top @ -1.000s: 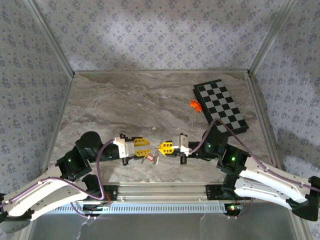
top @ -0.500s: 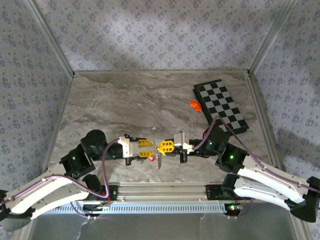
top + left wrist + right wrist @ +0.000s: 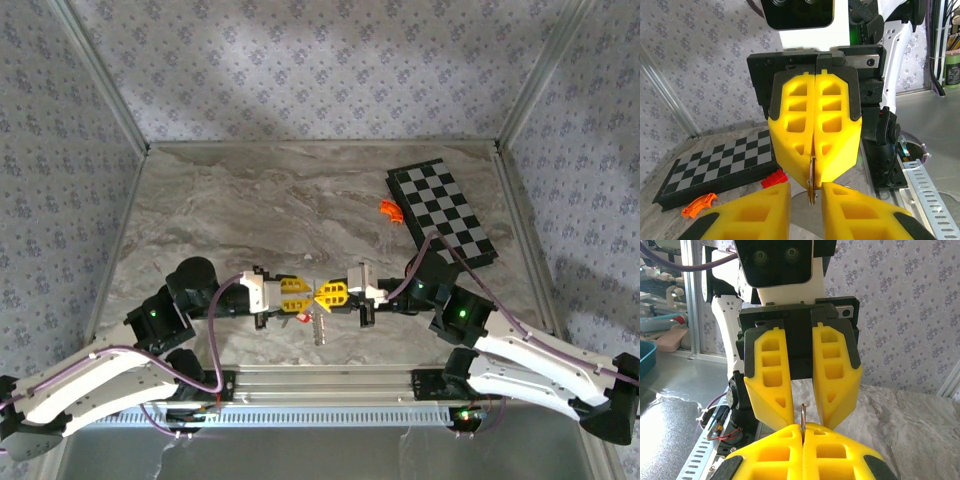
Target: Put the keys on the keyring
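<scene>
The right claw (image 3: 812,181) is clamped shut on the thin keyring (image 3: 811,194), which pokes out past its tips. Facing it tip to tip, the left claw (image 3: 806,421) stands slightly open, fingers either side of the ring. A silver key (image 3: 318,328) sits just nearside of both, over the bench (image 3: 260,200).

An orange curved piece (image 3: 390,210) lies just beside the checkerboard (image 3: 445,215).

We find the left hand (image 3: 303,294) and the right hand (image 3: 323,293) tip to tip near the desk's (image 3: 250,200) front edge. The keyring (image 3: 811,186) sits between them. Far right lies a board (image 3: 441,212), with a small piece (image 3: 390,210) just left of it.
</scene>
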You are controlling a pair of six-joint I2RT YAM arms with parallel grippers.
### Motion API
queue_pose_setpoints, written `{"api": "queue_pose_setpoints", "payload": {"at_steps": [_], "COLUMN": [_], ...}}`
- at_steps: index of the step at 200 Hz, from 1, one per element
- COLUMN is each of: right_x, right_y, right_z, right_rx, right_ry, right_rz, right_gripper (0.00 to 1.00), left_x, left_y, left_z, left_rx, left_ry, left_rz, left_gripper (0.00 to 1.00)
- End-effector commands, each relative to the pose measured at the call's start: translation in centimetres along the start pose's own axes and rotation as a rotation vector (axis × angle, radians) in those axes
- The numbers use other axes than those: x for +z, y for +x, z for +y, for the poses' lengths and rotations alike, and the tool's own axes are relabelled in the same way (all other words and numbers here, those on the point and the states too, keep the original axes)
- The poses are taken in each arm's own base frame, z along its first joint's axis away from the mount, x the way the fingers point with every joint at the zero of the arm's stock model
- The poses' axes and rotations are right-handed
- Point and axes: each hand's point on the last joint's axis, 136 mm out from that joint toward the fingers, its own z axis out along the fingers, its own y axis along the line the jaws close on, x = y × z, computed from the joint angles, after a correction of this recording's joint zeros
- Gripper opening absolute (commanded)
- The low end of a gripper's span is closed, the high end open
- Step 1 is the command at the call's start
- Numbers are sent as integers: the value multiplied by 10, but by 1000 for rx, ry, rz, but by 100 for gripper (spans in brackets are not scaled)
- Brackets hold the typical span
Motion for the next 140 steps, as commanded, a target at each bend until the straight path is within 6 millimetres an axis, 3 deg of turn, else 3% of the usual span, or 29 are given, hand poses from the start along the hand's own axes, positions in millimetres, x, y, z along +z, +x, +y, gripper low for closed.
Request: {"api": "queue_pose_setpoints", "payload": {"at_steps": [1,113,140], "right_x": [-3,-3,-1], "right_y": [-10,-8,-8], "right_z": [2,3,3], "right_rx": [-11,-6,-4], "right_ry": [-8,-13,-15], "right_rz": [-37,-35,-42], "right_gripper": [0,0,0], "left_x": [-3,-2,-1], "left_y": [-24,-25,-23], "left_z": [-1,-2,-4], "left_rx": [26,16,7], "left_ry": [17,23,34], "left_rz": [-73,-83,-76], "left_gripper": [21,10,1]}}
